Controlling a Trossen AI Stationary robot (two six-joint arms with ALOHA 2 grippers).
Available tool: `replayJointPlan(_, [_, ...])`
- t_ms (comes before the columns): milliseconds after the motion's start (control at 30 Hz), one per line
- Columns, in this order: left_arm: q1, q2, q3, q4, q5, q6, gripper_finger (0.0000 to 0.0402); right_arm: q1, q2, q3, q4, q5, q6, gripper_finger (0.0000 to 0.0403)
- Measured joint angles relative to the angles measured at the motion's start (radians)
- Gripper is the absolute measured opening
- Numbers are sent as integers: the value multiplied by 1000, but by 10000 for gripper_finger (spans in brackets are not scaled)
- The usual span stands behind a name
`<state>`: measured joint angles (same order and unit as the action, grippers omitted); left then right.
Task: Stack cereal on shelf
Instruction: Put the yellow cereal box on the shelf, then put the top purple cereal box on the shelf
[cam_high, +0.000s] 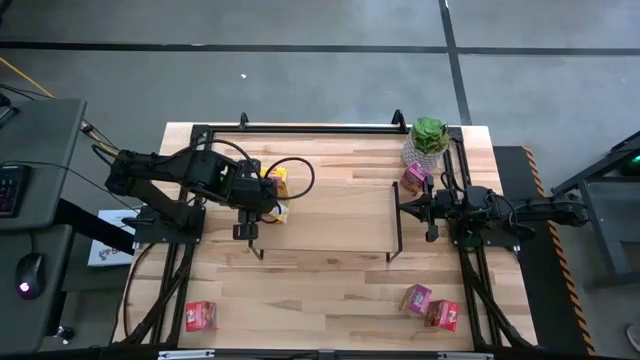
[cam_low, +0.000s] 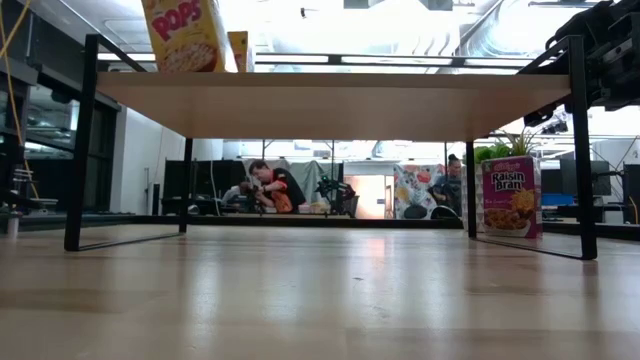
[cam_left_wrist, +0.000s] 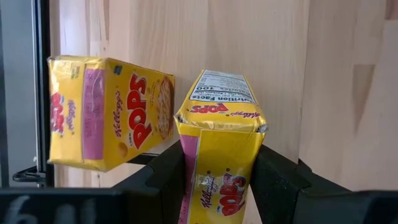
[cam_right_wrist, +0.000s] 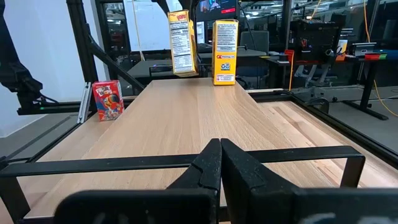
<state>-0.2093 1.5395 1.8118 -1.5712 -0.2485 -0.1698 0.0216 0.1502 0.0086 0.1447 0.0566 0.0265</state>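
Left claw (cam_high: 262, 207) grips a yellow cereal box (cam_left_wrist: 221, 152) betw. both fingers, over the shelf's (cam_high: 330, 215) left end, beside a 2nd yellow box (cam_left_wrist: 109, 112) already on top. Looks like step 2: placing it. Next: lower it flat next to the 1st, w/o bumping it, then release. Right claw (cam_right_wrist: 219, 163) waits pinched closed, empty, at the shelf's right end. Wooden tabletop (cam_high: 320, 290) has pink and red boxes left; office room w/ people behind.
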Motion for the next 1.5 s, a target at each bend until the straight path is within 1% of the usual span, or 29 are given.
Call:
replayJointPlan(233, [14,13,0,1,-6,7,160,0,0,0,0,0,0,0])
replayJointPlan(600, [55,32,0,1,-16,25,211,0,0,0,0,0,0,0])
replayJointPlan(733, [55,30,0,28,-16,56,222,0,0,0,0,0,0,0])
replayJointPlan(900, [55,31,0,77,-24,98,221,0,0,0,0,0,0,0])
replayJointPlan(1133, [55,31,4,75,-33,123,221,0,0,0,0,0,0,0])
replayJointPlan(1500, [49,25,119,74,-50,134,221,0,0,0,0,0,0,0])
